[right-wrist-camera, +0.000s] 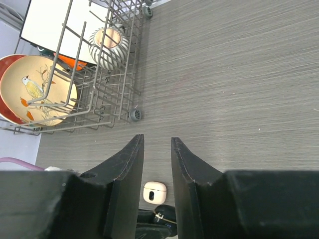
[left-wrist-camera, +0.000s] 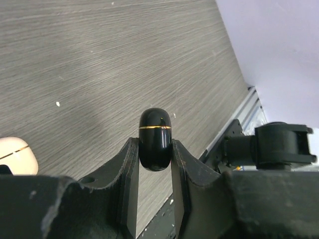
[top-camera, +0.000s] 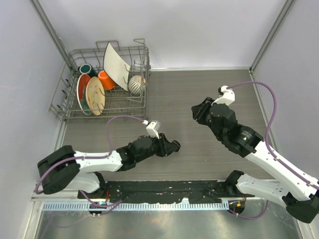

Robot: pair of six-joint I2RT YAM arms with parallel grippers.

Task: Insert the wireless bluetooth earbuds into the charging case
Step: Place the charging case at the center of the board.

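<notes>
At the far left of the left wrist view we see the rounded end of a cream case (left-wrist-camera: pixel 15 155), a thin gold line across it, lying on the grey table (left-wrist-camera: pixel 99 74). To its right is the black case (left-wrist-camera: pixel 155 137): a glossy, pill-shaped shell, closed, with a fine gold seam near its far end. The left gripper (left-wrist-camera: pixel 155 145) pinches this black case, one finger pressed on each flank, and the case's far half stands out beyond the fingertips. We cannot make out any earbuds; they are too small to tell here. Farther right, the right gripper (right-wrist-camera: pixel 156 139) hangs over bare table, well apart from the left one. Its fingers are parted by a narrow slot with nothing in it, and they touch nothing. Past its fingertips, in its own view, the cream case shows a small dark mark on its face and lies just beside the black case.
</notes>
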